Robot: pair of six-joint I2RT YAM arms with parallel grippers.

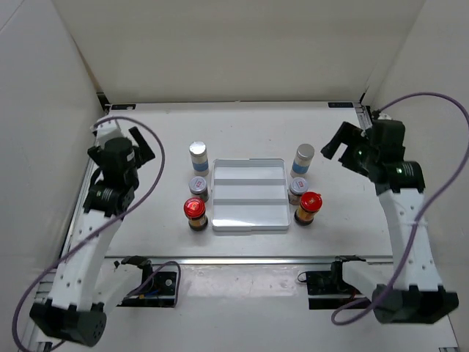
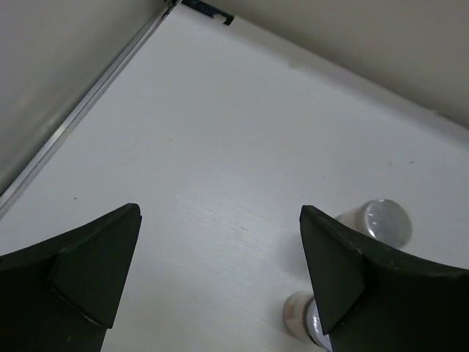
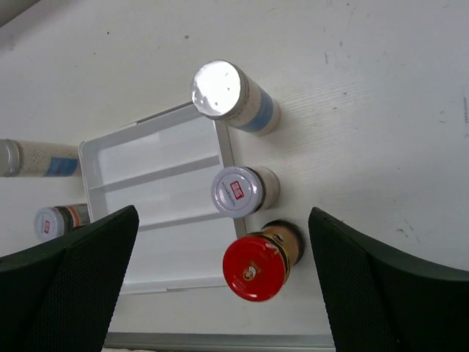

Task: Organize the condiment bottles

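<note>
- Bottles stand in two matching columns, one at each side of the tray (image 1: 248, 207); none is in it, so the sorting looks unstarted.
- Left column, far to near: left tall bottle (image 1: 198, 156), left jar (image 1: 198, 187), left red-cap (image 1: 195, 213), all upright and just beside the tray's left edge.
- Right column, in the same order: right tall bottle (image 1: 303, 160), right jar (image 1: 298, 191), right red-cap (image 1: 308, 207), upright and close-packed at the right edge.
- Left gripper (image 1: 145, 147) hovers well left of its column, jaws apart and empty. Its camera sees mostly bare table, with only the tall bottle and jar at the frame's right edge.
- Right gripper (image 1: 333, 145) hangs above and to the right of its column, jaws spread and holding nothing. Its camera frames all three right bottles between the fingers, probably a pose for choosing a pick.
- Ridges split the tray into three slots, likely one per bottle kind; the mirrored layout puts one of each kind nearer each arm.
</note>
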